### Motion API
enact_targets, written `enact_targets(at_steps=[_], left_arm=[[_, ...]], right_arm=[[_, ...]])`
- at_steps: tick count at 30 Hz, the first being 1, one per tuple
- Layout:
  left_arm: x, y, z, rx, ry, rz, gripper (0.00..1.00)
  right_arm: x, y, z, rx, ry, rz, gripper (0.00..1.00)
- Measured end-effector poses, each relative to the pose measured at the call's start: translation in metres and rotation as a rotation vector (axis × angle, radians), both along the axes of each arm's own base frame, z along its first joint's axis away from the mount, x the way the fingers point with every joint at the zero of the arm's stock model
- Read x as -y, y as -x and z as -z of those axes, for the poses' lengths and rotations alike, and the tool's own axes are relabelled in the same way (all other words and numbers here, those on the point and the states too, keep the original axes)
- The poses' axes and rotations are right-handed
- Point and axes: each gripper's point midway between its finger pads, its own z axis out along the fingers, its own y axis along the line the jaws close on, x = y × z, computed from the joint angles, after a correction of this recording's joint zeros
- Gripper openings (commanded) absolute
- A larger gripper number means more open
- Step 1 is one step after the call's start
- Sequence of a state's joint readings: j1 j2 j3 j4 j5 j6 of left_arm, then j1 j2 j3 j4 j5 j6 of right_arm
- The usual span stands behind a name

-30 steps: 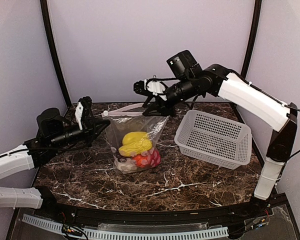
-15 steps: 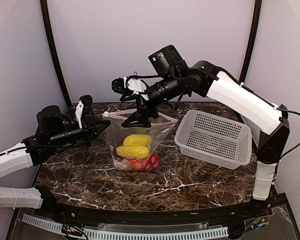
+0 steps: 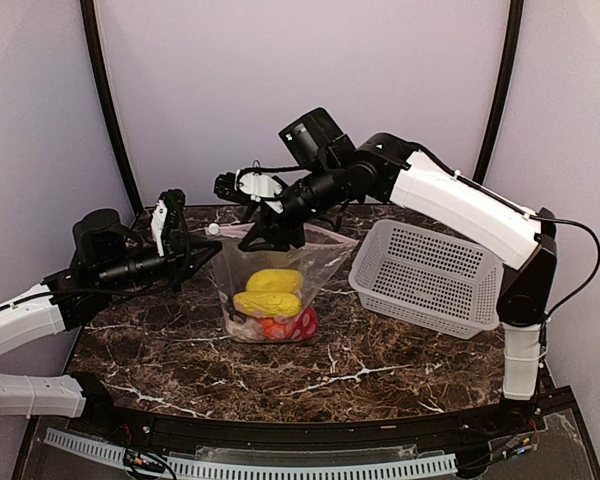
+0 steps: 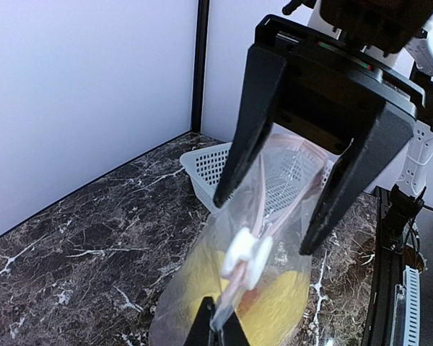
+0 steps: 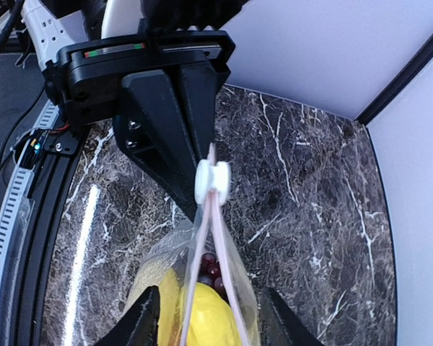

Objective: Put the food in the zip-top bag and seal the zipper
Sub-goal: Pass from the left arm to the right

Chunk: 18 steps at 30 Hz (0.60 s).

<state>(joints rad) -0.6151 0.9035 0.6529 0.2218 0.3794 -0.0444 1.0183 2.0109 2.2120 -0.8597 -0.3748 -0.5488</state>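
Note:
The zip-top bag (image 3: 280, 262) hangs upright over the table with the food in it: two yellow pieces (image 3: 270, 291), a red piece (image 3: 300, 323) and dark grapes (image 5: 218, 267). My left gripper (image 3: 196, 254) is shut on the bag's top corner, and in the left wrist view (image 4: 218, 318) it pinches the zipper end just below the white slider (image 4: 247, 261). The zipper (image 5: 224, 245) runs from the slider (image 5: 212, 182) as two separate pink strips. My right gripper (image 3: 273, 240) is open, and in the right wrist view (image 5: 211, 291) its fingers straddle the bag's top without touching it.
A white perforated basket (image 3: 430, 275) stands on the dark marble table at the right, close to the bag's right side. It also shows behind the bag in the left wrist view (image 4: 206, 162). Purple walls enclose the back and sides.
My right gripper has moved left along the top of the bag toward the slider and my left gripper. The left arm and the bag have stayed in place.

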Motion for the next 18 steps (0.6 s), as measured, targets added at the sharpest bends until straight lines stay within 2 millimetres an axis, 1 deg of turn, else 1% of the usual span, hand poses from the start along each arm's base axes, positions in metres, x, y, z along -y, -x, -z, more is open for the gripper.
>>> enact_targets(at_steps=[2, 3, 6, 9, 11, 13, 18], left_arm=[[0.0, 0.001, 0.001, 0.0, -0.006, 0.004, 0.01], [0.0, 0.001, 0.001, -0.001, -0.008, 0.005, 0.01], [0.0, 0.001, 0.002, 0.003, -0.013, 0.008, 0.05], [0.001, 0.001, 0.001, 0.008, -0.012, 0.011, 0.1], [0.002, 0.002, -0.001, 0.014, -0.008, 0.02, 0.15], [0.004, 0.003, -0.002, 0.02, -0.003, 0.034, 0.18], [0.013, 0.001, -0.004, 0.023, 0.0, 0.074, 0.18]], right_arm=[[0.0, -0.001, 0.0, 0.004, 0.003, 0.003, 0.28], [0.0, -0.001, 0.0, 0.01, 0.003, 0.0, 0.22], [0.0, -0.001, 0.0, 0.008, 0.003, 0.005, 0.09], [0.0, -0.002, 0.0, 0.014, 0.004, 0.003, 0.06], [0.0, -0.002, 0.001, 0.018, 0.005, 0.001, 0.03], [0.0, -0.002, 0.001, 0.02, 0.006, -0.001, 0.03], [0.0, -0.001, 0.001, 0.017, 0.004, -0.007, 0.02]])
